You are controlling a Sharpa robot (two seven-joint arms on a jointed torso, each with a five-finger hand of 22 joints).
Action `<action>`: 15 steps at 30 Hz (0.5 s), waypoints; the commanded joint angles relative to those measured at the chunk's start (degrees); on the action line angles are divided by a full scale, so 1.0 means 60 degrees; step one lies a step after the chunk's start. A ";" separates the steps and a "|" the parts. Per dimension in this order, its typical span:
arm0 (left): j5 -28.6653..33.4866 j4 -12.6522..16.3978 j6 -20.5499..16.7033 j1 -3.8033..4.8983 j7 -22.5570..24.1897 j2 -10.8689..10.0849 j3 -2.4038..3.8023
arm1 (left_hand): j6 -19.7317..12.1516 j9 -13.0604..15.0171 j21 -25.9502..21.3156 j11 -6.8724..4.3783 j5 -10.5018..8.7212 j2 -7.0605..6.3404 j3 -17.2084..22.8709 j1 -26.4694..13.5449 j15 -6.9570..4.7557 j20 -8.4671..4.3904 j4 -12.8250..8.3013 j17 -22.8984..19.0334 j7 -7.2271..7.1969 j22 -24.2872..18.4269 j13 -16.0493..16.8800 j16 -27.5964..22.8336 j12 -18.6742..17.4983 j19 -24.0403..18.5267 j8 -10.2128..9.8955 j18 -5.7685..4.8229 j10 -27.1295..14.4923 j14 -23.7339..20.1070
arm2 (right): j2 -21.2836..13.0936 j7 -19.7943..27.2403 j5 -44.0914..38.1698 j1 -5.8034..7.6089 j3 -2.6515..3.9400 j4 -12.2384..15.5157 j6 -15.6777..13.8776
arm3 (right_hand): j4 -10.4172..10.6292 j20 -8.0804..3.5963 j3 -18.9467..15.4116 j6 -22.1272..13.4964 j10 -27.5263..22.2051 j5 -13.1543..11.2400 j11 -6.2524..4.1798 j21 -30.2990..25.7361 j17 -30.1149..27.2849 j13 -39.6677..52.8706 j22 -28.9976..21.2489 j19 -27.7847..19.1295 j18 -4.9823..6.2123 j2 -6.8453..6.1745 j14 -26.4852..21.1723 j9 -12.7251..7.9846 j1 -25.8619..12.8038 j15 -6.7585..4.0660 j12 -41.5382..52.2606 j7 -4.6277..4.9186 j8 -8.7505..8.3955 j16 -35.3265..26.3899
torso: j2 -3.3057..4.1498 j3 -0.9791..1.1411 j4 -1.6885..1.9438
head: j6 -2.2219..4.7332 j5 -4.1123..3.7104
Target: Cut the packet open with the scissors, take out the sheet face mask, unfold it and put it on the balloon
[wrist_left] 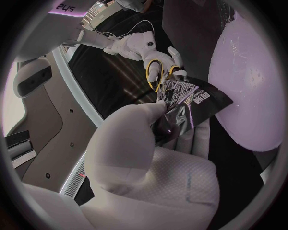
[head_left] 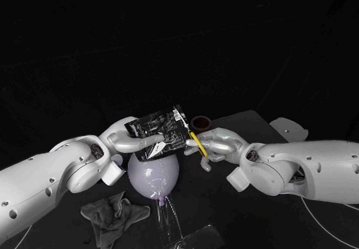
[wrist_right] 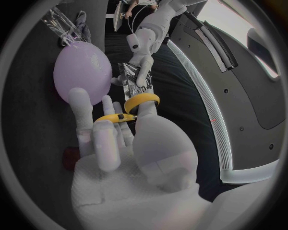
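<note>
My left hand [head_left: 131, 140] holds a dark, shiny face-mask packet [head_left: 157, 132] upright above the pale purple balloon [head_left: 154, 175]. My right hand [head_left: 216, 146] grips yellow-handled scissors [head_left: 197, 143], and their blades meet the packet's edge on the right. In the left wrist view the packet [wrist_left: 189, 103] is pinched by my left hand [wrist_left: 141, 139], and the scissors [wrist_left: 157, 74] touch its far edge. In the right wrist view the yellow scissors [wrist_right: 135, 108] sit in my right hand [wrist_right: 126, 143], pointing at the packet [wrist_right: 135, 81], with the balloon [wrist_right: 83, 72] beside it.
A grey cloth [head_left: 111, 218] lies crumpled at the near left. Clear, crinkly plastic lies at the balloon's knotted near end. A small dark round cup [head_left: 201, 122] sits behind the hands on a dark mat [head_left: 246, 128].
</note>
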 commanded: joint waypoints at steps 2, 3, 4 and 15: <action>-0.0074 0.0040 0.0379 0.0000 0.0011 0.0027 0.0004 | 0.0085 0.2351 0.0039 -0.0001 0.0032 -0.0028 -0.0015 0.0094 -0.0022 0.0000 -0.0042 0.0009 0.0000 0.0008 -0.0007 -0.0051 -0.0009 -0.0081 0.0029 0.0083 -0.0004 -0.0009 | 0.0050 0.0249 -0.0102 0.0074 0.0017 -0.0111 0.0482 | -0.0063 0.0003 -0.0276 -0.0080 -0.0096 -0.0043 0.0021 -0.0052 0.0013 -0.0030 -0.0037 -0.0100 0.0133 0.0014 0.0071 -0.0017 -0.0086 0.0077 -0.0071 0.0173 -0.0072 -0.0010 | 0.0001 -0.0001 0.0004 | -0.0007 0.0003; -0.0079 0.0041 0.0393 0.0000 0.0008 0.0029 0.0004 | 0.0085 0.2363 0.0037 0.0000 0.0032 -0.0028 -0.0020 0.0092 -0.0022 0.0000 -0.0046 0.0014 0.0000 0.0009 -0.0006 -0.0052 -0.0008 -0.0103 0.0030 0.0081 -0.0001 -0.0007 | 0.0059 0.0246 -0.0102 0.0086 0.0017 -0.0129 0.0498 | -0.0066 0.0006 -0.0276 -0.0084 -0.0104 -0.0044 0.0023 -0.0044 0.0044 -0.0032 -0.0032 -0.0097 0.0132 0.0016 0.0079 -0.0019 -0.0087 0.0080 -0.0072 0.0175 -0.0077 -0.0003 | 0.0001 -0.0001 0.0004 | -0.0007 0.0003; -0.0083 0.0042 0.0406 0.0000 0.0006 0.0031 0.0004 | 0.0085 0.2363 0.0037 0.0000 0.0032 -0.0028 -0.0020 0.0092 -0.0022 0.0000 -0.0046 0.0014 0.0000 0.0009 -0.0006 -0.0052 -0.0008 -0.0103 0.0030 0.0081 -0.0001 -0.0007 | 0.0070 0.0242 -0.0102 0.0102 0.0017 -0.0152 0.0515 | -0.0066 0.0007 -0.0275 -0.0084 -0.0104 -0.0044 0.0023 -0.0048 0.0054 -0.0033 -0.0035 -0.0100 0.0134 0.0016 0.0082 -0.0019 -0.0088 0.0080 -0.0072 0.0175 -0.0077 0.0000 | 0.0003 0.0000 0.0005 | -0.0006 0.0005; -0.0151 0.0060 0.0525 0.0000 -0.0013 0.0060 0.0004 | 0.0085 0.2373 0.0036 0.0000 0.0033 -0.0027 -0.0023 0.0092 -0.0022 0.0002 -0.0050 0.0019 0.0000 0.0010 -0.0006 -0.0054 -0.0008 -0.0121 0.0031 0.0079 0.0000 -0.0008 | 0.0273 0.0222 -0.0001 0.0367 0.0017 -0.0375 0.0453 | -0.0137 0.0035 -0.0273 0.0122 0.0161 -0.0044 -0.0014 0.0127 0.0177 0.0000 0.0067 -0.0008 0.0135 0.0091 0.0122 0.0013 -0.0097 0.0069 0.0080 0.0151 -0.0023 0.0050 | 0.0000 -0.0014 0.0006 | -0.0001 -0.0012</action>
